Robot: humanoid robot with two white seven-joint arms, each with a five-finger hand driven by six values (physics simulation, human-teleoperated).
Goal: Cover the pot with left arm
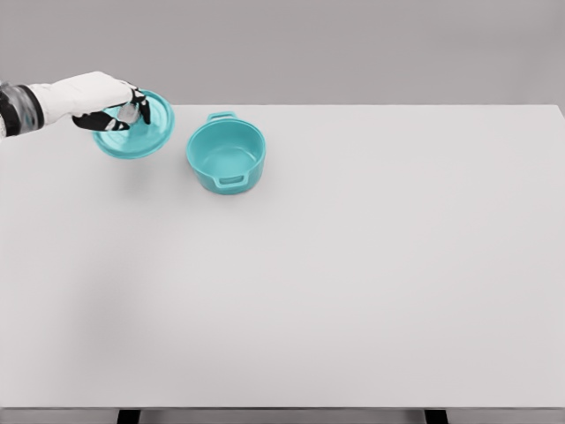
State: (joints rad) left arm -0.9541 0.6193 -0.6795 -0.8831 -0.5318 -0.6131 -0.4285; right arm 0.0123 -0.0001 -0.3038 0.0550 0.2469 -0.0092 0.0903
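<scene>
One left hand (119,110) is gripping the teal lid (135,128) by its knob, fingers curled, lid seemingly lifted off the white bench (353,283). At its three o'clock, the open teal pot (226,155) is waiting; carrying across and lowering squarely comes next.

A white table (353,283) is seen, spanning nearly the whole view. An open teal pot (226,155) is set on it near the far edge, toward the far left corner, its two handles facing far and near
</scene>
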